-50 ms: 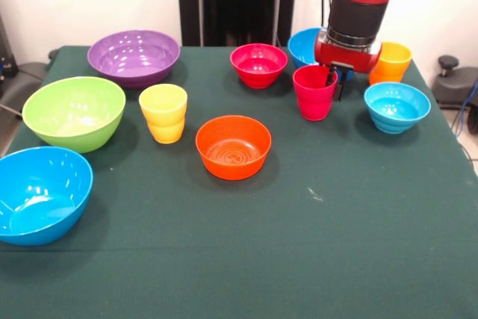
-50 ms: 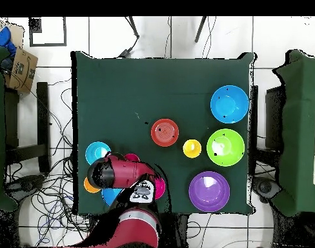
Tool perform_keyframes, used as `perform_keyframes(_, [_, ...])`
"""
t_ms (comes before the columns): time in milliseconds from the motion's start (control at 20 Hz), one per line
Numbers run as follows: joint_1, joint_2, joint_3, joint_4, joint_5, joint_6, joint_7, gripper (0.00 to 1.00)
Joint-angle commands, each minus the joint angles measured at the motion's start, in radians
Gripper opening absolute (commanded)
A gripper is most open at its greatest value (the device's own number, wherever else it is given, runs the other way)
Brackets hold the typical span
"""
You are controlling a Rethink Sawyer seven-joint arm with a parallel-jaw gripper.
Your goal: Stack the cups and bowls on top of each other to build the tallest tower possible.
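Gripper: the gripper hangs at the upper right of the front view over the red-pink cup; one dark finger dips inside the cup's mouth, another sits just outside its right rim — the jaws straddle the wall, and whether they press on it cannot be told.
Cups: red-pink cup upright on the green table; yellow cup left of centre; orange cup at the upper right, partly behind the arm.
Bowls: purple bowl upper left, lime green bowl below it, large blue bowl at the lower left edge; orange bowl in the middle; small red bowl top centre; light blue bowl at the right; a second blue bowl peeks out behind the gripper.
Tower: nothing is stacked — every piece stands alone, mouth up.
Overhead: the arm covers the lower-left cluster.
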Motion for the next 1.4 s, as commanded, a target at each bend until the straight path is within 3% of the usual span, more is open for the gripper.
perform_keyframes(50, [0.012,0.040,0.073,-0.034,0.056,-0.043,0.191,0.00])
perform_keyframes(350, [0.007,-0.003,0.061,-0.037,0.062,0.008,0.176,0.00])
perform_keyframes(650, [-0.014,-0.086,0.032,-0.092,0.050,0.185,0.110,0.00])
perform_keyframes(1000, [-0.067,-0.130,0.044,-0.173,0.020,0.363,0.043,0.00])
perform_keyframes(1400, [-0.056,-0.163,0.011,-0.223,-0.008,0.445,0.062,0.00])
